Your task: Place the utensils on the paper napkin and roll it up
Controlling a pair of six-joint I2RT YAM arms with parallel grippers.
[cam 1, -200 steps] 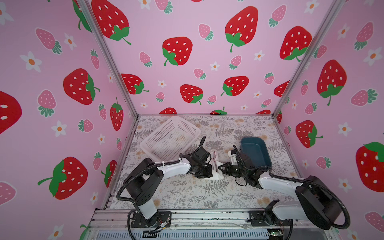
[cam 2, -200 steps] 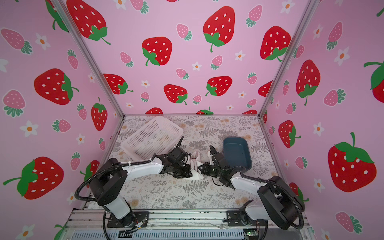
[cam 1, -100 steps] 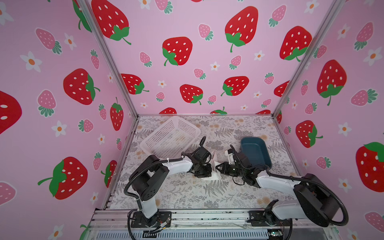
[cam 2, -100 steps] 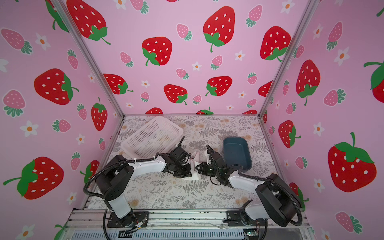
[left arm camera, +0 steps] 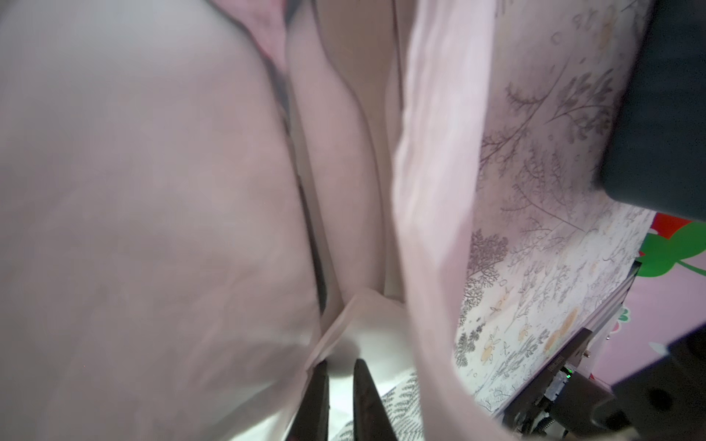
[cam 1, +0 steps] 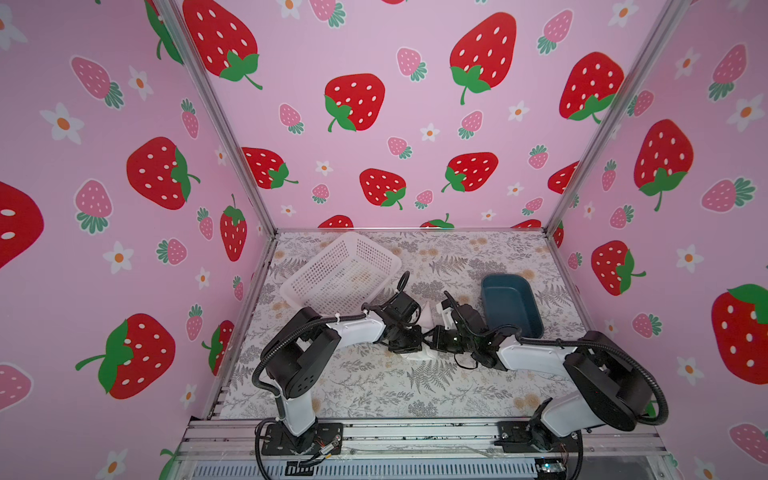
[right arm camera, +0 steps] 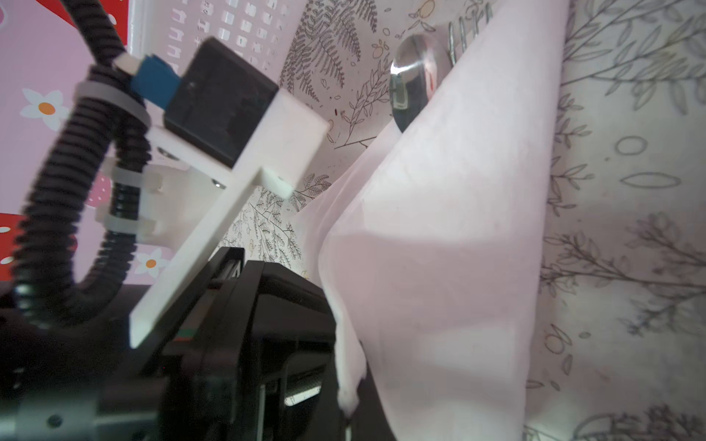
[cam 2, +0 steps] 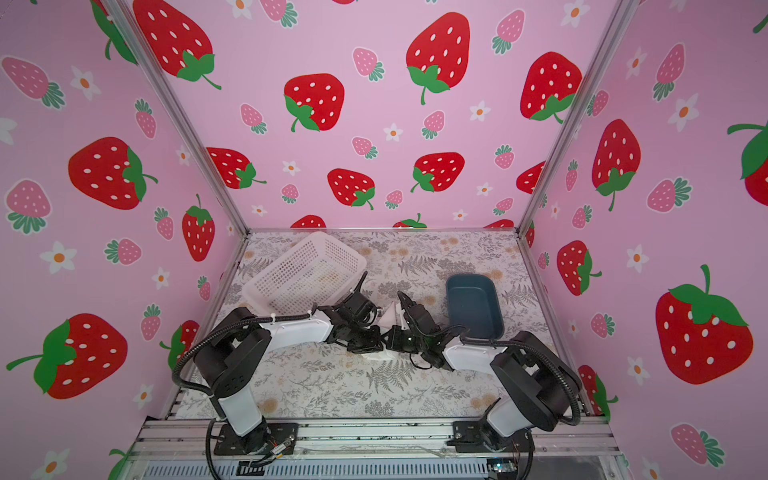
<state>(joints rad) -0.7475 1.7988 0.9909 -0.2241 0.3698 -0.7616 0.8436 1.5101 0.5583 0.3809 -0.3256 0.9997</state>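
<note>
The paper napkin (right arm camera: pixel 439 229) is white and folded into a long bundle on the floral table. A shiny spoon bowl (right arm camera: pixel 414 76) and fork tines (right arm camera: pixel 464 30) of the utensils stick out of its far end. In both top views only small white parts of the napkin (cam 1: pixel 415 356) (cam 2: pixel 376 356) show, under the two grippers that meet mid-table. My left gripper (cam 1: pixel 409 338) (left arm camera: pixel 341 366) holds its fingers nearly together at a fold of the napkin (left arm camera: pixel 153 191). The right gripper (cam 1: pixel 432 337) (right arm camera: pixel 349 412) is shut, with a white corner of the napkin pinched in it.
A white perforated basket (cam 1: pixel 374 257) lies tilted at the back left, close behind the left arm. A dark blue bin (cam 1: pixel 511 303) stands at the back right beside the right arm. Pink strawberry walls close in three sides.
The two grippers have drawn closer together, the right one shifting left. Less of the napkin shows between them. The left arm's elbow has shifted slightly right.
</note>
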